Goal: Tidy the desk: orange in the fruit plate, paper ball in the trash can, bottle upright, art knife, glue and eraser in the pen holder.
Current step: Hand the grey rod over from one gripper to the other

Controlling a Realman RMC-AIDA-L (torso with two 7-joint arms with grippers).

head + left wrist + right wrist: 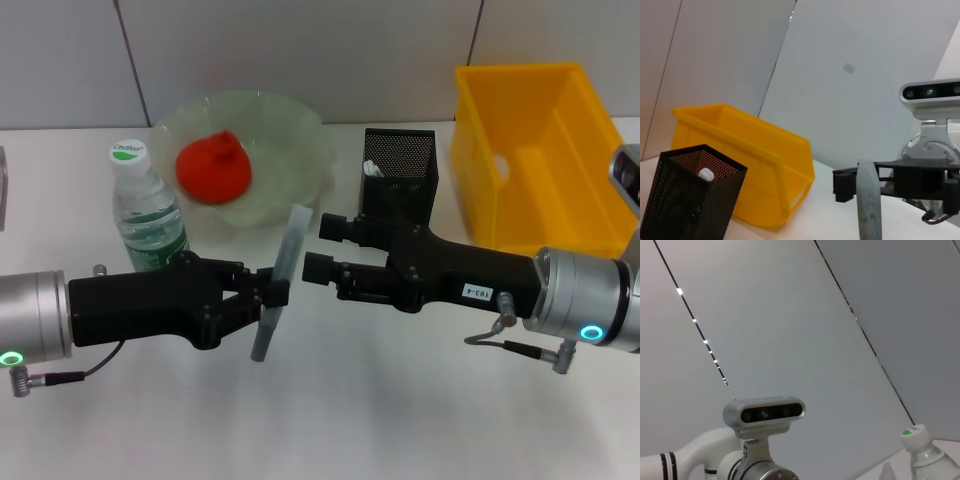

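Above the surface point(330, 420), the left claw point(272, 293) pinches the knife point(281, 280) mid-handle (light, stiff, likely slick); the right claw point(325, 249) gapes open nearby.

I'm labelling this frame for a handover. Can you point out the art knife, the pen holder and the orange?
art knife point(280, 275), head view, on the grey handle above the left claw's grip.
pen holder point(400, 160), head view, on its black mesh front wall.
orange point(213, 167), head view, middle of the fruit.

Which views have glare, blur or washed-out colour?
Head view: orange oversaturated to flat red, soft shadows under both arms. Left wrist view: held art knife blurred up close. Right wrist view: bright glints along the wall seam, bottle soft.
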